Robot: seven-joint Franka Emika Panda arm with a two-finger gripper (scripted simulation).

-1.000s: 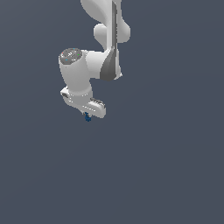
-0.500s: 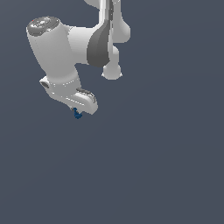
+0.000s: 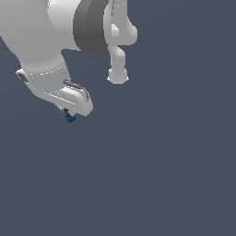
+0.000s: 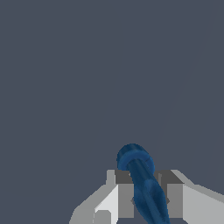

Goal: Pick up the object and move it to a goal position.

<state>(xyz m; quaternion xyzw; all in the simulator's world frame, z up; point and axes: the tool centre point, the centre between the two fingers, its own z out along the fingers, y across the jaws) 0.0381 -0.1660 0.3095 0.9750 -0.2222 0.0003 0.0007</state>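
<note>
Wrist view puts the gripper [image 4: 142, 197] nearest to us, its two grey fingers [image 4: 124, 194] clamped on the one dark blue object [image 4: 141, 179], a rounded shaft whose ringed end juts past the fingertips. Beyond it we see only flat grey ground, open on every side (no edge in sight). In the exterior view we count one white arm [image 3: 55, 50], so close that its upper part is cut off by the frame. The object [image 3: 69, 117] shows as a small blue tip under the hand; the fingers there are mostly hidden.
</note>
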